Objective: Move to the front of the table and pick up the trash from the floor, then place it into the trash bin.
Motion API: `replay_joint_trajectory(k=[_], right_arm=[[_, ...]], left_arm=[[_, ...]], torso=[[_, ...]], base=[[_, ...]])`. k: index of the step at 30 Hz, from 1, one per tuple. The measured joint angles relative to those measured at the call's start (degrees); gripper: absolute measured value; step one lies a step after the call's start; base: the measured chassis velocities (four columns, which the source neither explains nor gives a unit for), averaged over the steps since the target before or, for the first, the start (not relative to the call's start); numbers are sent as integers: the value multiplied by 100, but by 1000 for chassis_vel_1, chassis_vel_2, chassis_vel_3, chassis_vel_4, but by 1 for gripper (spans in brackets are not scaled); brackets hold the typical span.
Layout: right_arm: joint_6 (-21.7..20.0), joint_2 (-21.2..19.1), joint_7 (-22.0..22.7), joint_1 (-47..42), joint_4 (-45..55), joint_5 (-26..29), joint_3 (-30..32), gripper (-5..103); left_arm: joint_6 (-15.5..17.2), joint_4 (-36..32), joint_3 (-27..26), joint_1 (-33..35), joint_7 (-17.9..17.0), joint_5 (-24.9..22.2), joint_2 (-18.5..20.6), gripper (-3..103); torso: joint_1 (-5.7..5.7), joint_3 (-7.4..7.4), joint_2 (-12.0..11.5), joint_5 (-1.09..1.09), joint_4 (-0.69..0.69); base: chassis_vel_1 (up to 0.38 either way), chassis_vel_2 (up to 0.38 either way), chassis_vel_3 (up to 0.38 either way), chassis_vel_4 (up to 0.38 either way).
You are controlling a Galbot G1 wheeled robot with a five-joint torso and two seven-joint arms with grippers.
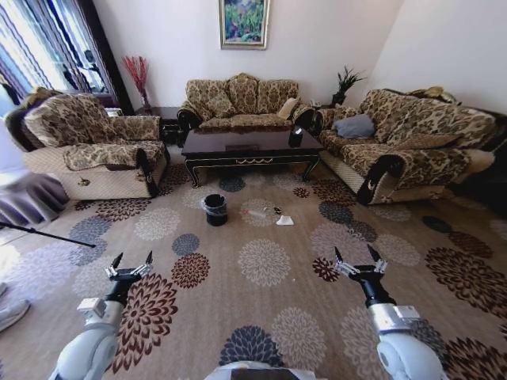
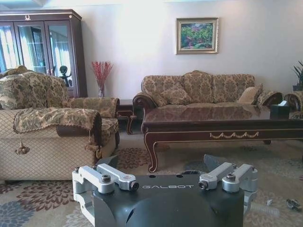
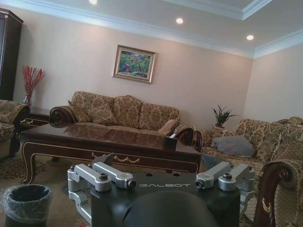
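The long dark-brown table (image 1: 252,146) stands ahead between the sofas; its gold-trimmed apron (image 2: 227,135) faces me. On the flowered carpet floor (image 1: 261,261) in front of it sits the black trash bin (image 1: 215,209), lined with a thin bag (image 3: 26,202). To the right of the bin lies the trash: a clear bottle (image 1: 257,213), a tiny dark wrapper (image 1: 276,210) and a white paper scrap (image 1: 284,221). My left gripper (image 1: 131,261) and right gripper (image 1: 356,257) hover low over the carpet, well short of the trash. Both are open and hold nothing.
An armchair (image 1: 87,146) stands at the left, a three-seat sofa (image 1: 242,99) behind the table, and another sofa (image 1: 404,142) at the right. A black tissue box (image 1: 295,136) rests on the table. Open carpet lies between me and the bin.
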Motion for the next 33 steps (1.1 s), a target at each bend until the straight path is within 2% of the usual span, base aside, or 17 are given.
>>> replay_joint_trajectory(k=[6, 9, 15, 18, 33], right_arm=[[8, -24, 14, 24, -21, -12, -6, 100], [7, -14, 29, 48, -25, -10, -38, 100], [7, 33, 31, 33, -38, -16, -59, 100], [9, 63, 34, 31, -37, -29, -71, 100], [158, 269, -13, 46, -131, -350, -249, 100]], left_arm=[[209, -111, -7, 7, 9, -129, -22, 100], [315, -142, -2, 32, 23, -149, -42, 100], [359, -137, 4, 43, 25, -128, -62, 100], [423, -138, 10, 69, 24, -92, -70, 100], [578, -89, 17, 153, 23, 66, -168, 100]], torso=[[-14, -15, -34, 0, 0], [-56, -63, -122, 0, 0], [-109, -127, -235, 0, 0], [-181, -203, -387, 0, 0], [-375, -443, -820, 0, 0]], base=[[0, 0, 0, 0], [0, 0, 0, 0], [0, 0, 0, 0], [0, 0, 0, 0], [0, 0, 0, 0]])
